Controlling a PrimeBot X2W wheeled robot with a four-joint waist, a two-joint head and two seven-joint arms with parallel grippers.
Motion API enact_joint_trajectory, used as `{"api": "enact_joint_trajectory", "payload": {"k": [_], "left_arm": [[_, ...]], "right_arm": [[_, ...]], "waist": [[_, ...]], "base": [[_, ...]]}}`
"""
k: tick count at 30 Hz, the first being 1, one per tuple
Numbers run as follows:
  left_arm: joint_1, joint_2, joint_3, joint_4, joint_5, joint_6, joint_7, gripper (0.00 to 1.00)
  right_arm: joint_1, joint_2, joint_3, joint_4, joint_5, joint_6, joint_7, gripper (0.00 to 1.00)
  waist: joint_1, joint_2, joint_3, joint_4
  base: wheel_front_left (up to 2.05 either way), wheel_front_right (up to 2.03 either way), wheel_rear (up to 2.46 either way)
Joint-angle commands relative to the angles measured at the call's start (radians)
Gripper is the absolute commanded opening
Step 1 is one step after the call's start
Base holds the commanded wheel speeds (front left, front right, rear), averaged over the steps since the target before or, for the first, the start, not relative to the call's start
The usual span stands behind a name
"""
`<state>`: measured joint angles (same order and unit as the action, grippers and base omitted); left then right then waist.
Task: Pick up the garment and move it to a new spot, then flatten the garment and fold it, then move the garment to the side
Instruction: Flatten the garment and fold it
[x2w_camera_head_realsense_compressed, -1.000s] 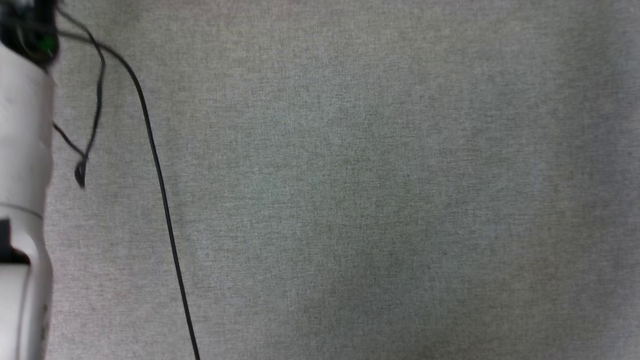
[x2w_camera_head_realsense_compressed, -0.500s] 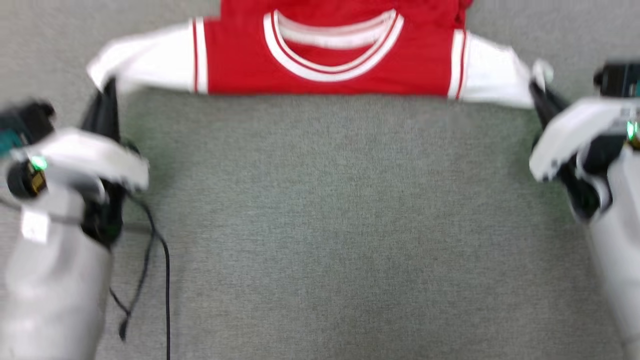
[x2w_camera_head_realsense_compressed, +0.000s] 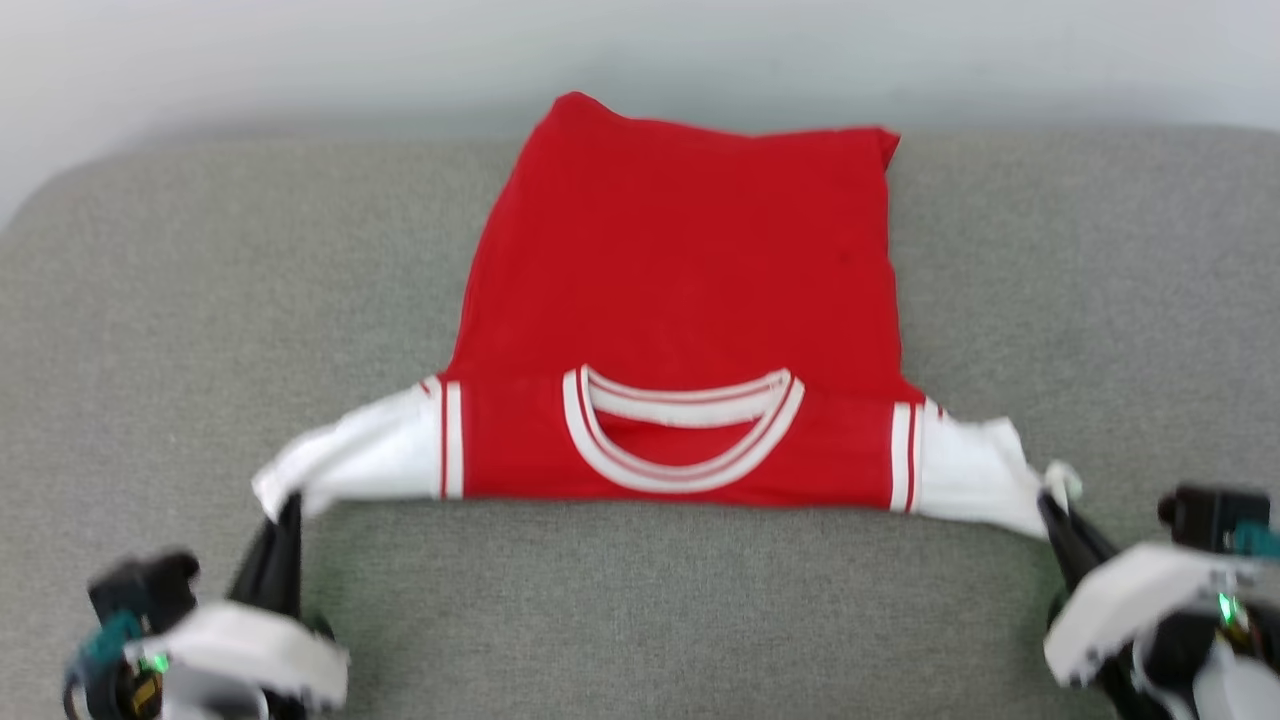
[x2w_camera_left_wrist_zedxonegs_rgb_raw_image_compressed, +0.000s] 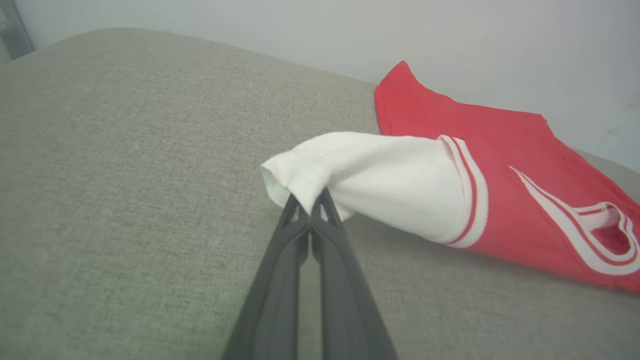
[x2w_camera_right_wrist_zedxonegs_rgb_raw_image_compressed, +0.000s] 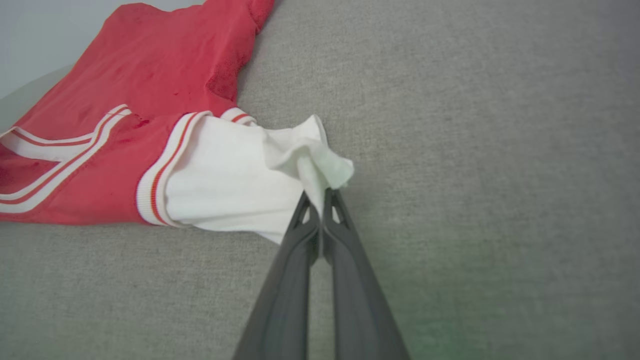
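Garment (x2w_camera_head_realsense_compressed: 680, 290) lies spread on the grey fabric surface (x2w_camera_head_realsense_compressed: 150, 300), hem (x2w_camera_head_realsense_compressed: 720, 128) toward the wall (x2w_camera_head_realsense_compressed: 300, 60) and collar (x2w_camera_head_realsense_compressed: 682, 478) nearest the robot. On one side the left gripper (x2w_camera_head_realsense_compressed: 288, 508) is pressed together on the tip of a white sleeve (x2w_camera_head_realsense_compressed: 360, 462). On the other the right gripper (x2w_camera_head_realsense_compressed: 1048, 500) pinches the other sleeve (x2w_camera_head_realsense_compressed: 970, 478) likewise, with the shoulder line stretched between them. It looks like the flattening step; next, both arms would need to pull evenly and lay the shoulders down without wrinkling.
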<state>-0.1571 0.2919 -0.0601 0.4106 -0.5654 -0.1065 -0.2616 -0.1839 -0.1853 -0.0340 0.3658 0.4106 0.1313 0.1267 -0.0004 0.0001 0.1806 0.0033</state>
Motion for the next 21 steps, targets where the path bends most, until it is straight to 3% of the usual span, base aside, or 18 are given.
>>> {"api": "enact_joint_trajectory", "payload": {"k": [1,11,15,16,17,18,19,21], "left_arm": [[0.058,-0.004,0.006,-0.030,0.008,0.011,-0.005,0.00],[0.271,-0.014,-0.009,-0.158,0.001,0.040,0.018,0.00],[0.309,-0.011,-0.024,-0.223,0.016,0.064,0.046,0.00],[0.314,-0.011,-0.028,-0.236,0.019,0.069,0.052,0.00],[0.316,-0.010,-0.032,-0.247,0.024,0.073,0.054,0.00],[0.316,-0.012,-0.037,-0.255,0.026,0.075,0.059,0.00],[0.313,-0.013,-0.044,-0.263,0.032,0.078,0.062,0.00],[0.301,-0.019,-0.054,-0.278,0.037,0.080,0.065,0.00]], "right_arm": [[0.075,0.017,-0.029,-0.050,-0.016,-0.001,0.010,0.00],[0.401,0.110,-0.117,-0.297,-0.084,-0.001,0.160,0.00],[0.460,0.122,-0.127,-0.354,-0.098,-0.001,0.233,0.00],[0.469,0.125,-0.123,-0.361,-0.099,-0.001,0.246,0.29],[0.471,0.127,-0.122,-0.369,-0.100,-0.001,0.255,0.49],[0.465,0.127,-0.120,-0.376,-0.100,-0.001,0.257,0.82],[0.454,0.128,-0.118,-0.385,-0.095,-0.001,0.252,1.00],[0.416,0.129,-0.131,-0.402,-0.092,-0.001,0.214,1.00]], "waist": [[0.0004,-0.0001,-0.048,0.001],[0.0004,-0.0001,-0.111,0.019],[0.0004,-0.0001,-0.119,0.022],[0.0004,-0.0001,-0.119,0.024],[0.0004,-0.0001,-0.118,0.026],[0.0004,-0.0001,-0.117,0.028],[0.0004,-0.0001,-0.115,0.030],[0.0004,-0.0001,-0.109,0.039]], "base": [[0.00,0.00,0.00],[0.00,0.00,0.00],[0.00,0.00,0.00],[0.00,0.00,0.00],[0.00,0.00,0.00],[0.00,0.00,0.00],[0.00,0.00,0.00],[0.00,0.00,0.00]]}}
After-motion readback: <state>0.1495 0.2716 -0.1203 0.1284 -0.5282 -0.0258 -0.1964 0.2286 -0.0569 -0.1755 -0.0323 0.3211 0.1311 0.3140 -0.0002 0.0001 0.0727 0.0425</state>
